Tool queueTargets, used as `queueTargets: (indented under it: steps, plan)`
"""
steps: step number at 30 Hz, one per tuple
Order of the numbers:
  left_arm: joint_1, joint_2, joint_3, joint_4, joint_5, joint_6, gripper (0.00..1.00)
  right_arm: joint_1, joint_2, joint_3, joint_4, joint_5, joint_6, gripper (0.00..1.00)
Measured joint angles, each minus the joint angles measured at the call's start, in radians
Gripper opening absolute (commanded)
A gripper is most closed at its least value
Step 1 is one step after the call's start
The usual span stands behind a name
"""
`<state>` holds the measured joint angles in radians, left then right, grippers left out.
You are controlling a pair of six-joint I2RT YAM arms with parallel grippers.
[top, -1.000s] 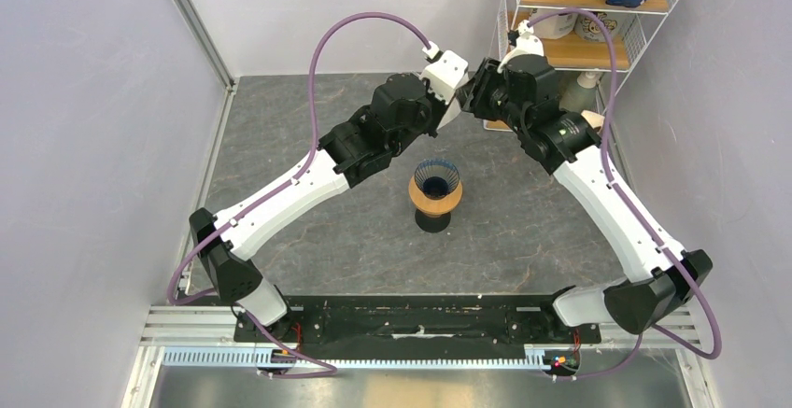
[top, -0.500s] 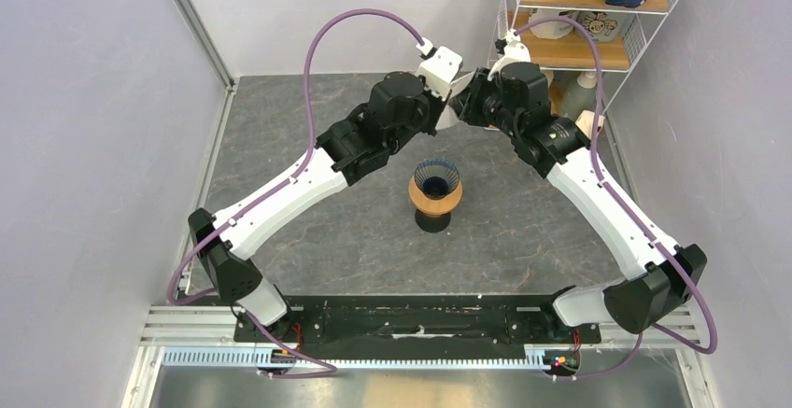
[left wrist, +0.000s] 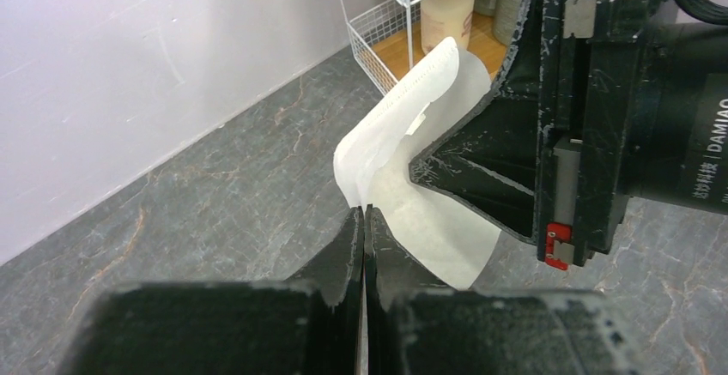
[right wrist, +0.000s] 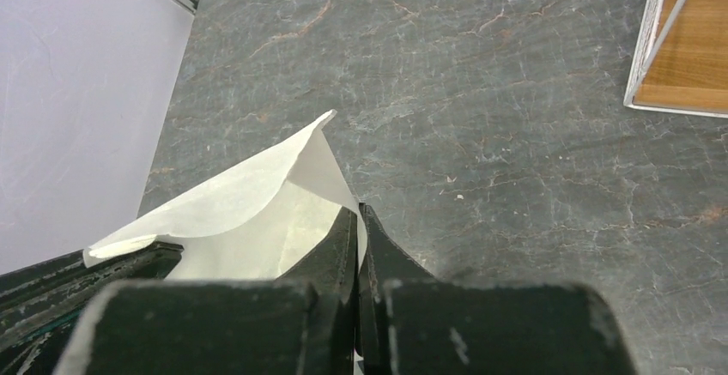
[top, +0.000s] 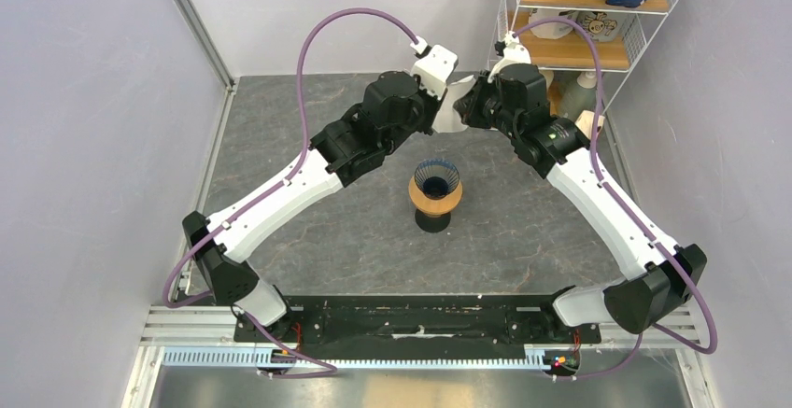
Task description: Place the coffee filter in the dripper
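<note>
The white paper coffee filter (top: 454, 111) hangs in the air between my two grippers, behind the dripper. My left gripper (left wrist: 364, 210) is shut on one edge of the coffee filter (left wrist: 403, 135). My right gripper (right wrist: 358, 208) is shut on the opposite edge of the filter (right wrist: 249, 199), which is spread partly open. The dark-blue ribbed dripper (top: 436, 181) sits on an orange ring (top: 435, 204) atop a dark stand at the table's middle, with nothing inside it. Both grippers meet above and behind it.
A white wire shelf (top: 598, 16) with jars and a blue bag stands at the back right, close behind my right arm; its wooden base (right wrist: 687, 57) shows in the right wrist view. Lilac walls close the left and back sides.
The right gripper moved slightly down and shut. The filter, a thin sliver between them before, now shows wider as its edges are pulled apart.
</note>
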<state>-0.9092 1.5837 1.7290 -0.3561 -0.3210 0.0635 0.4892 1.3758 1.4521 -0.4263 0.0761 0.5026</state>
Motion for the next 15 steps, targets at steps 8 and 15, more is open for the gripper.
queueTargets:
  steps: [8,15]
  plan:
    - [0.0,0.0,-0.016,0.014,-0.029,0.024,0.3,0.0,0.0,0.0,-0.009,-0.022,-0.006,0.0]
    - [0.0,0.0,-0.021,0.014,-0.029,0.039,0.45,0.0,0.0,0.006,-0.009,-0.072,0.002,0.0]
